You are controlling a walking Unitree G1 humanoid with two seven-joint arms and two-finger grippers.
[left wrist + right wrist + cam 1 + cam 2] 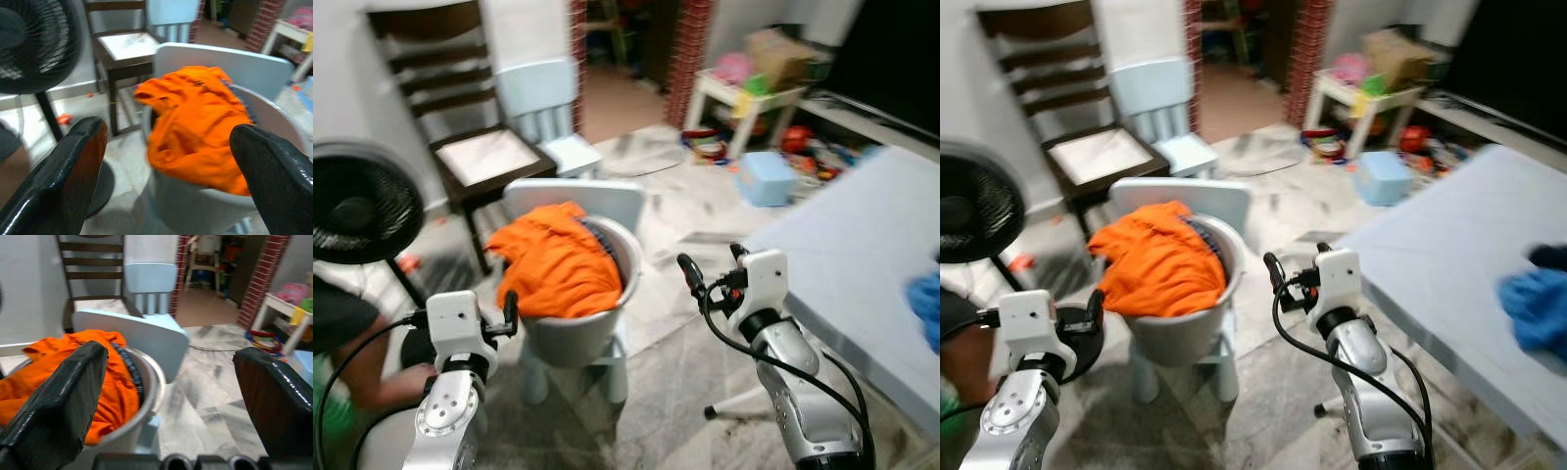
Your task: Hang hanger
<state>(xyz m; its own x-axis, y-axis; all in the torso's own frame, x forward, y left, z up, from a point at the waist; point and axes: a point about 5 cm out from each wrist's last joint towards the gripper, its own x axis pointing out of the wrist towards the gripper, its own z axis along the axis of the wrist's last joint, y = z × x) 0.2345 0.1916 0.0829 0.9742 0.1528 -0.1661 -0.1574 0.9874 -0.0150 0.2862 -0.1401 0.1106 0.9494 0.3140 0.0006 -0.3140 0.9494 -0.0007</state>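
Orange cloth: you can see a big, crumpled orange cloth (558,266) piled in a round grey plastic tub (592,323). It spills over the near rim. A strip of dark striped fabric peeks out beside it.
Tub: it sits on a small pale blue child's chair (597,201), right in front of you and between your two arms.
Hanger: you cannot pick out a hanger anywhere yet. It may be under the orange cloth, but that is only a guess. No rail or hook to hang it on can be seen either.
How far along: nothing looks done. You have not picked anything up. You need to find the hanger, grab it, and then find a place to hang it.
Left gripper (166,161): its two black fingers are spread wide apart with nothing between them. It points at the orange cloth and sits near the tub's side.
Right gripper (173,391): its fingers are also spread wide and hold nothing. It is on the other side of the tub, a bit away from it.
Around you: a black floor fan (357,211) stands on your left. A dark wooden chair (460,108) is behind the tub. A pale blue flat surface (862,255) is on your right, with a blue cloth (1538,308) on it. Toys lie far back on the floor.
Sharpness: the head views are a bit blurry, so small things are hard to tell.
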